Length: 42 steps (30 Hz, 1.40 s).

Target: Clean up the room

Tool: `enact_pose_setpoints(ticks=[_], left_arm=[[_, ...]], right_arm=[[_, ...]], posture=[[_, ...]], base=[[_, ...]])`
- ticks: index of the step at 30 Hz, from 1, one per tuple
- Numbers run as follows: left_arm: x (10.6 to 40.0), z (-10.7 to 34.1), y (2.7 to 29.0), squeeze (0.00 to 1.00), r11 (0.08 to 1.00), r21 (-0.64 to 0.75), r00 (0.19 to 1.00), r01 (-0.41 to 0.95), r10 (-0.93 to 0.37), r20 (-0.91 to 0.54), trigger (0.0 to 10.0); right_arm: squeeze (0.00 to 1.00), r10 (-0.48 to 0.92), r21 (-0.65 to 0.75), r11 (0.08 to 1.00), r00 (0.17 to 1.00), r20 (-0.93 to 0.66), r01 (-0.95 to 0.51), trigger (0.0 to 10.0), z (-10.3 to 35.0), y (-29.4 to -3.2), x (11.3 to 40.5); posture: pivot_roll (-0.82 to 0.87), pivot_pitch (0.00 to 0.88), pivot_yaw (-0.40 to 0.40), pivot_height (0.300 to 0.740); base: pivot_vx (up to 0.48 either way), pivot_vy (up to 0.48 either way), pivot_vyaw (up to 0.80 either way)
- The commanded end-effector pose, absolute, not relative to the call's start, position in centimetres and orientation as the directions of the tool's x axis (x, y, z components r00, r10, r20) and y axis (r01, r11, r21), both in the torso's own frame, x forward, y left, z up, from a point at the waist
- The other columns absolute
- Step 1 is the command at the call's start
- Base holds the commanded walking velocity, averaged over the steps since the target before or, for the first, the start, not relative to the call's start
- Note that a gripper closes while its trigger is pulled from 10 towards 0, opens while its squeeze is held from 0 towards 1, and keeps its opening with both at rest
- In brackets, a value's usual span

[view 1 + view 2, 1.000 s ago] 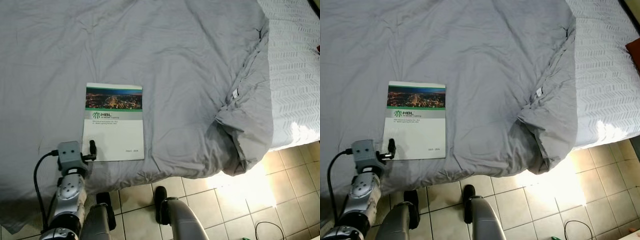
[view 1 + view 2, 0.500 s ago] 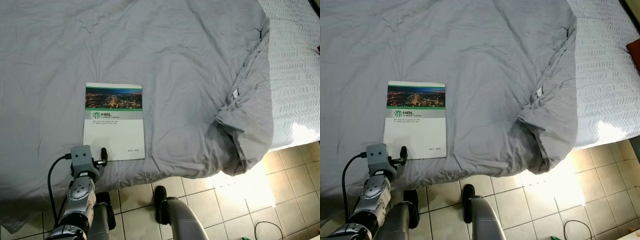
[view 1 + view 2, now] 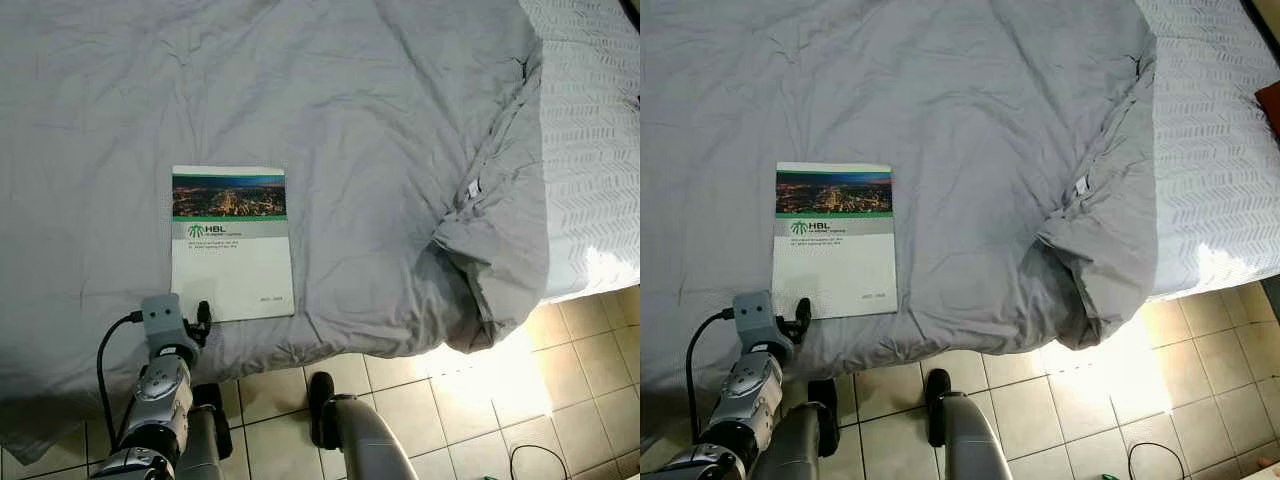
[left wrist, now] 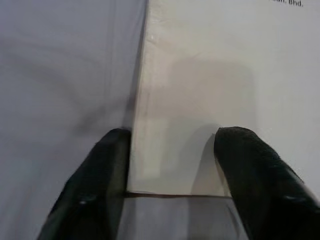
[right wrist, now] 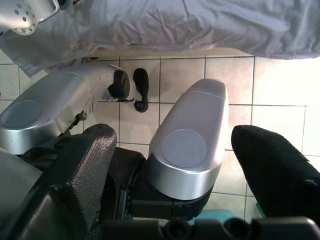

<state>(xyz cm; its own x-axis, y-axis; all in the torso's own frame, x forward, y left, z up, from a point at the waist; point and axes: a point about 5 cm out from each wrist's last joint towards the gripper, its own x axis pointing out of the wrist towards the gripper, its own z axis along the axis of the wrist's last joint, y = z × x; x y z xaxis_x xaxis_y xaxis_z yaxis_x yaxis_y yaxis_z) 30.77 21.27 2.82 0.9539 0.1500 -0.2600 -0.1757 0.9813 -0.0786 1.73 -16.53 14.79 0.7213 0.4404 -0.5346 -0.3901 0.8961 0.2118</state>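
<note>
A thin white booklet (image 3: 231, 243) with a green stripe and a city night photo on its cover lies flat on a big grey crumpled bed cover (image 3: 350, 120). It sits near the front edge of the bed, toward the left side. The left gripper (image 4: 172, 165) is right at the booklet's near left corner. Its two black fingers (image 4: 100, 175) are spread apart, one over the grey cover just beside the booklet's edge and one over the white page. They hold nothing.

The right gripper (image 5: 175, 165) hangs low with its fingers wide apart and empty, above the beige floor tiles (image 5: 280, 95) and the robot's silver legs (image 5: 187, 145). A white patterned sheet (image 3: 595, 150) shows at the bed's right side.
</note>
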Motion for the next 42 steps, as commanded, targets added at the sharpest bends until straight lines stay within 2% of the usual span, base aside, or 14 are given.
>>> enact_pose_setpoints(ticks=[1, 8, 12, 14, 20, 24, 26, 28, 33, 42], left_arm=[[28.6, -0.3, 19.9, 0.00, 0.979, -0.120, 0.909, -0.166, 0.105, -0.403, 0.0], [28.4, -0.7, 19.4, 0.00, 0.973, -0.179, 0.900, -0.148, 0.057, -0.432, 0.0], [28.3, -1.0, 18.9, 0.00, 0.944, -0.293, 0.898, -0.152, 0.008, -0.440, 0.0], [28.3, -1.0, 18.8, 0.00, 0.943, -0.297, 0.898, -0.150, 0.004, -0.440, 0.0], [28.7, -0.6, 18.1, 0.00, 0.912, -0.388, 0.913, -0.134, -0.039, -0.407, 0.0], [29.4, 0.1, 17.1, 0.00, 0.889, -0.454, 0.929, -0.068, -0.109, -0.353, 0.0], [29.6, 0.3, 17.0, 0.00, 0.889, -0.455, 0.934, -0.050, -0.119, -0.336, 0.0], [29.9, 1.1, 16.8, 0.00, 0.899, -0.437, 0.953, 0.040, -0.166, -0.254, 0.0], [29.4, 2.2, 16.8, 0.00, 0.908, -0.383, 0.959, 0.168, -0.241, -0.151, 0.0], [28.3, 5.9, 16.0, 0.00, 0.918, -0.179, 0.929, 0.353, -0.367, -0.051, 0.0]], right_arm=[[0.00, 0.429, 0.220, 0.901, 0.689, -0.584, -0.374, 10.0, 14.2, -16.7, 1.0], [0.00, 0.423, 0.219, 0.903, 0.685, -0.593, -0.369, 10.0, 14.1, -16.8, 0.9], [0.00, 0.422, 0.223, 0.904, 0.684, -0.595, -0.364, 10.0, 14.0, -16.8, 0.8], [0.00, 0.422, 0.223, 0.904, 0.683, -0.596, -0.364, 10.0, 14.0, -16.8, 0.8], [0.00, 0.414, 0.224, 0.908, 0.682, -0.603, -0.353, 10.0, 14.0, -16.9, 0.6], [0.00, 0.410, 0.223, 0.911, 0.685, -0.603, -0.348, 10.0, 13.8, -16.9, 0.7], [0.00, 0.408, 0.222, 0.911, 0.686, -0.603, -0.347, 10.0, 13.7, -16.9, 0.8], [0.00, 0.400, 0.218, 0.915, 0.693, -0.600, -0.339, 10.0, 13.2, -17.1, 1.0], [0.00, 0.400, 0.217, 0.916, 0.714, -0.575, -0.338, 10.0, 12.2, -17.1, 1.9], [0.00, 0.335, 0.181, 0.942, 0.817, -0.468, -0.283, 10.0, 8.8, -17.1, 7.3]], posture=[[-0.43, 0.535, -0.245, 0.740], [-0.43, 0.538, -0.244, 0.740], [-0.43, 0.540, -0.243, 0.740], [-0.43, 0.540, -0.243, 0.740], [-0.44, 0.540, -0.244, 0.740], [-0.44, 0.531, -0.237, 0.740], [-0.43, 0.524, -0.231, 0.740], [-0.40, 0.505, -0.209, 0.740], [-0.35, 0.480, -0.176, 0.740], [-0.18, 0.364, -0.085, 0.740]], base=[[0.000, 0.000, 0.00], [0.000, 0.000, 0.00], [0.000, 0.000, 0.00], [0.000, 0.000, 0.00], [0.000, 0.000, 0.00], [0.000, 0.000, 0.00], [0.000, 0.000, 0.00], [0.000, 0.000, 0.00], [0.000, 0.000, 0.00], [0.000, 0.000, 0.00]])
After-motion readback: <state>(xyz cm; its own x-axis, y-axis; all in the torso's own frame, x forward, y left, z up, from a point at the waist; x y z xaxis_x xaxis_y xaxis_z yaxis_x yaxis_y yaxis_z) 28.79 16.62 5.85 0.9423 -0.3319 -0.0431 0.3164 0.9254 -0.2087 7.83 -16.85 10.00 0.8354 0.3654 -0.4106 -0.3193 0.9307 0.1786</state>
